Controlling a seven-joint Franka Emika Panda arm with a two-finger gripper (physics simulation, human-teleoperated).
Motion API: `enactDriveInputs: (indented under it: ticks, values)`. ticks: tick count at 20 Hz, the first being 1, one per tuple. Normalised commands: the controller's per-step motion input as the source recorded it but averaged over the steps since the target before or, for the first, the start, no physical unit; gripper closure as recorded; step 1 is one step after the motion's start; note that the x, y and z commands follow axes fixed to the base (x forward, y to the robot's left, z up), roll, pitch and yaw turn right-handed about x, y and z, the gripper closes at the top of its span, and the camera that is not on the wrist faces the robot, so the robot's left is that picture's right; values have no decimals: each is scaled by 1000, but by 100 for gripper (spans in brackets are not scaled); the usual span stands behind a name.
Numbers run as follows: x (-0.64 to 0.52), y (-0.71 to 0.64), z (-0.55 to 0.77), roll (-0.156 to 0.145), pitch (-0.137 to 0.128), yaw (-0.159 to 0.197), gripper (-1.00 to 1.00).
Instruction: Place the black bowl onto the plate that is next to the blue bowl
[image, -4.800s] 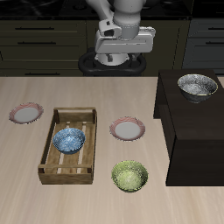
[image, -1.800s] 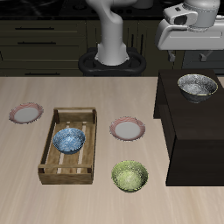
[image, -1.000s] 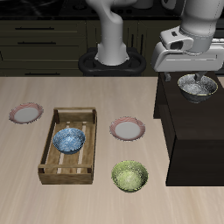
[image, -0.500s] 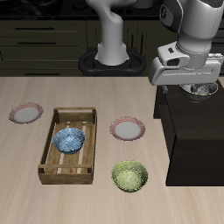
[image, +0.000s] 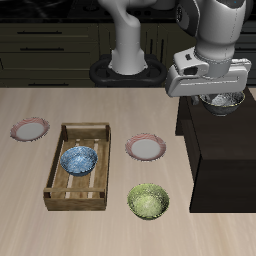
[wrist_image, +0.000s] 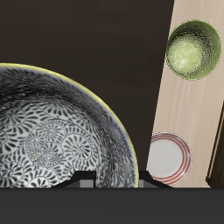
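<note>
The black bowl (image: 226, 107) sits on top of a dark raised block (image: 215, 150) on the right side of the table. My gripper (image: 224, 97) hangs right over it, and the hand covers only the back part of the bowl. In the wrist view the black bowl (wrist_image: 52, 140) looms large, showing its pale speckled inside. My gripper (wrist_image: 115, 179) is closed on the bowl's rim, with one fingertip inside and one outside. The plate (image: 146, 149) with its pink-red rim lies on the table beside the wooden tray (image: 60, 140), which holds the blue bowl (image: 78, 160). The same plate (wrist_image: 166, 157) shows in the wrist view.
A yellow-green bowl (image: 148, 200) stands near the table's front edge, close to the plate, and the wrist view shows that bowl (wrist_image: 193, 50) too. A second like plate (image: 30, 128) lies beyond the tray, away from the block. Dark cabinets run behind the table.
My gripper has swung across from above the table's back to the dark block. It then came down onto the black bowl, closing on its rim and shifting it a little left in the last half second.
</note>
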Motion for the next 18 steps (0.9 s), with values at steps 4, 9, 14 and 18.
enactDriveInputs:
  ticks: [4, 9, 14, 18]
  values:
    - [-68, -86, 76, 17, -24, -23, 100]
    - [-92, -54, 149, 17, -31, -7, 100]
    - [-284, -107, 207, 28, -29, -10, 100]
    - [-267, -175, 101, 39, -14, 7, 100]
